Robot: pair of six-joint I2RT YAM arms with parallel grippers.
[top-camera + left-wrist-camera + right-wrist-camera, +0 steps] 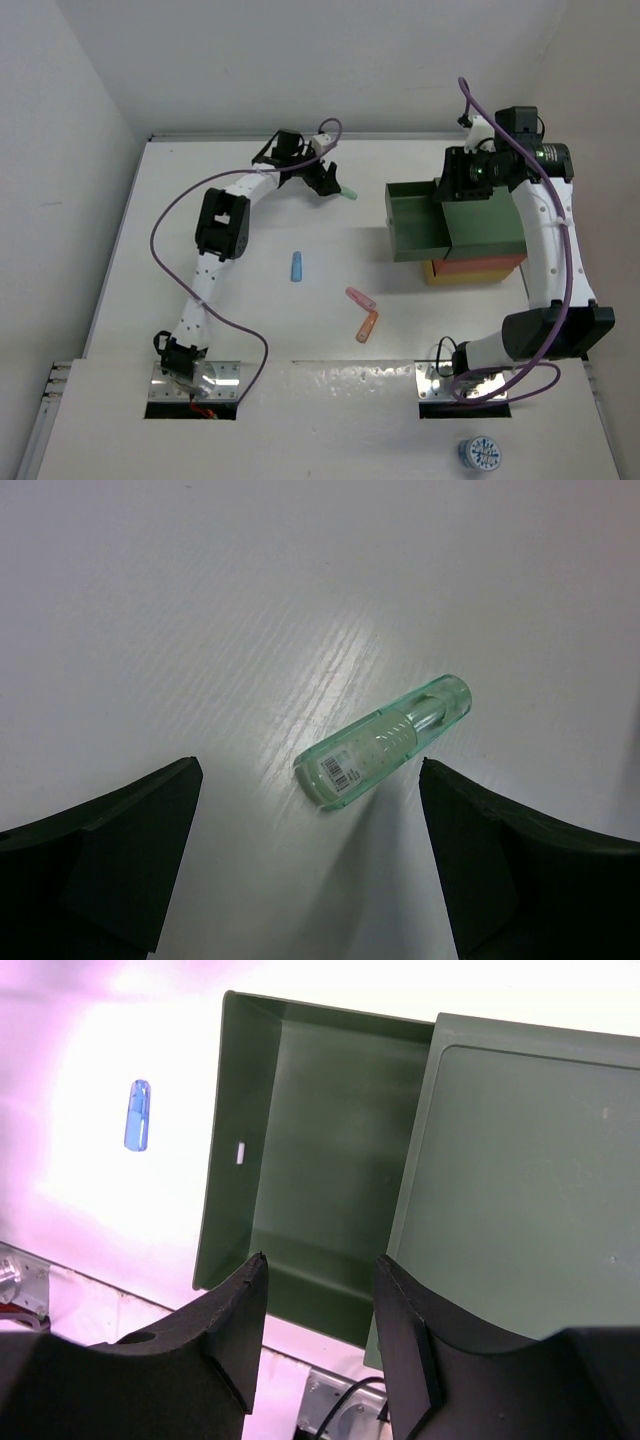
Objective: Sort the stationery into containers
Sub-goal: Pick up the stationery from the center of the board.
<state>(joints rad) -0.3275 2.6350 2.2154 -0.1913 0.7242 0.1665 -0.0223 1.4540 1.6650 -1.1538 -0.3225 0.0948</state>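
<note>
— Fingers first: how do yours stand?

— Mine, on the left gripper (308, 805), are spread wide and hold nothing. Between them, touching neither, the stubby translucent mint-green plastic marker (385, 742) lies on the white table (150, 600), its long axis slanted across the gap.

— Which arm is nearer?

— Me, clearly. The right gripper (468, 178), parted and empty, hovers over the pulled-out green tray (408, 238).

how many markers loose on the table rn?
4. Mint green marker at the far side; blue marker mid-table; pink marker and orange marker close together, nearer the arm bases. Lower trays may hide more.
</note>
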